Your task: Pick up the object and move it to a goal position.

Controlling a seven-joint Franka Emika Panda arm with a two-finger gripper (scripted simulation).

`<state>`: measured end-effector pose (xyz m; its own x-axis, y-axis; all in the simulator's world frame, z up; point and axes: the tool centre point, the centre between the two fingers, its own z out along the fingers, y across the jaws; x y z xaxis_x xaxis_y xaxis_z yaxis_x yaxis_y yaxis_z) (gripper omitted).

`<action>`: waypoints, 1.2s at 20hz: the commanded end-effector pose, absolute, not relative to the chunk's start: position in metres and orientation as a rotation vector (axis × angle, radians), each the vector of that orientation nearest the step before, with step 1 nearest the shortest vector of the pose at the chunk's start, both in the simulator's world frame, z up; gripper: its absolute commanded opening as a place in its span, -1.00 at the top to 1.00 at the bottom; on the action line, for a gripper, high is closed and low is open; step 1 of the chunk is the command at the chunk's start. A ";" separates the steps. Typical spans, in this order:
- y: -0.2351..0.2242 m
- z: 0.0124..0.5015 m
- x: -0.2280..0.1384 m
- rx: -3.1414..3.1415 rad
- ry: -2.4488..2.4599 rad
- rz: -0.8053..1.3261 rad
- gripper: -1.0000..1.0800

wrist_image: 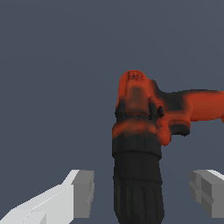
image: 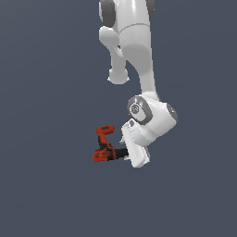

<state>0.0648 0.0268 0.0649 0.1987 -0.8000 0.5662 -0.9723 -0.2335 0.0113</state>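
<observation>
The red-orange drill lies at the exterior view's centre, left of the white arm. Its black chuck points toward my gripper. In the wrist view the drill fills the middle. Its black chuck sits between my two grey fingertips, with a clear gap on each side. The red handle and battery base stretch off to one side. My gripper is open and touches nothing.
The ground is a plain dark grey-blue surface with no other objects in view. The white arm comes down from above the drill.
</observation>
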 end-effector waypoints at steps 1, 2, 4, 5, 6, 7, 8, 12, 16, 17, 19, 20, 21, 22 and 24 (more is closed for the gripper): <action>0.026 0.064 0.065 2.035 -1.784 0.675 -0.62; 0.026 0.064 0.065 2.035 -1.784 0.675 -0.62; 0.026 0.061 0.064 2.035 -1.780 0.676 -0.62; 0.027 0.059 0.063 2.035 -1.776 0.677 -0.62; 0.027 0.056 0.063 2.035 -1.771 0.679 -0.62; 0.027 0.055 0.062 2.035 -1.768 0.680 -0.62; 0.027 0.053 0.062 2.035 -1.765 0.680 -0.62; 0.026 0.053 0.062 2.035 -1.767 0.679 -0.62; 0.017 0.039 0.064 2.035 -1.767 0.679 -0.62; 0.015 0.035 0.064 2.035 -1.767 0.679 -0.62; 0.011 0.030 0.064 2.035 -1.766 0.679 -0.62; 0.010 0.029 0.064 2.035 -1.766 0.679 -0.62; 0.010 0.028 0.064 2.035 -1.766 0.679 -0.62; 0.010 0.028 0.064 2.035 -1.766 0.679 1.00; 0.010 0.028 0.064 2.035 -1.766 0.679 1.00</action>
<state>0.0646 0.0108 0.0291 0.1839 -0.7984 0.5733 -0.9755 -0.2199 0.0066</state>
